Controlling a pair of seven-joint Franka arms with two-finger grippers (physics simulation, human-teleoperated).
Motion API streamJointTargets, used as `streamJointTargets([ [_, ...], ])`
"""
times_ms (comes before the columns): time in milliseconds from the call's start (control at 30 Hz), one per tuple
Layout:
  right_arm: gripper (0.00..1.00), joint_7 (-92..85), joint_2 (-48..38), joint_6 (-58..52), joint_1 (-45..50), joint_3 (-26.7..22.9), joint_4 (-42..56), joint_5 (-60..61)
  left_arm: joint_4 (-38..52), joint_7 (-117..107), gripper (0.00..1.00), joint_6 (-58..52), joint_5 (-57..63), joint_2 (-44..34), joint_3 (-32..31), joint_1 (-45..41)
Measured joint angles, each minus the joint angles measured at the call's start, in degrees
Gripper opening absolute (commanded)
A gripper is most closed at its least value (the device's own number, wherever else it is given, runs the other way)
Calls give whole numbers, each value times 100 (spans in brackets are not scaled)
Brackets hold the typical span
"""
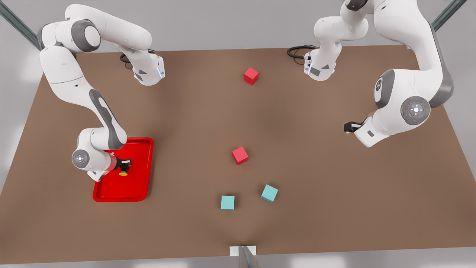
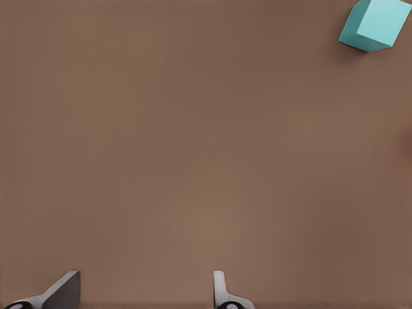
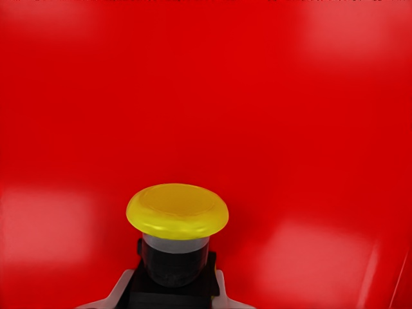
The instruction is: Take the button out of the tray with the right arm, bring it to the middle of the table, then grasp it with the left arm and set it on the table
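Button point(image 3: 176, 222) — between right end effector point(image 3: 174, 290) fingers

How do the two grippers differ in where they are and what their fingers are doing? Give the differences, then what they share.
The right gripper is over the red tray; the left gripper hangs over bare table, at the front view's right.
The right gripper's fingers are shut on the button; the left gripper is open and holds nothing.
Both are black two-finger grippers on white arms.

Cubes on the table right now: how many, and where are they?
4. One red cube near the far edge, another red cube mid-table, and two teal cubes nearer the front edge. None lie in the tray.
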Motion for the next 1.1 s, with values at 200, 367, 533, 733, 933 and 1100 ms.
streamJointTargets([
  [200,36,-198,-94,32,-35,58,0,135,0,5,100,-2,2,0,2,8],
  [367,36,-155,-430,-158,-7,221,33,55,0,7,100,-3,14,0,2,33],
  [533,36,84,-813,-582,926,395,164,532,-6,9,100,-10,25,-64,30,97],
  [733,36,690,-719,-1057,4459,-1476,963,1942,168,-15,100,-115,27,-218,7,144],
  [933,37,1498,141,-1408,7742,-3657,2340,3966,196,-38,100,-160,34,-196,42,165],
  [1100,38,2302,1187,-1713,8388,-3983,4066,5074,189,-51,100,-157,26,-150,69,228],
])
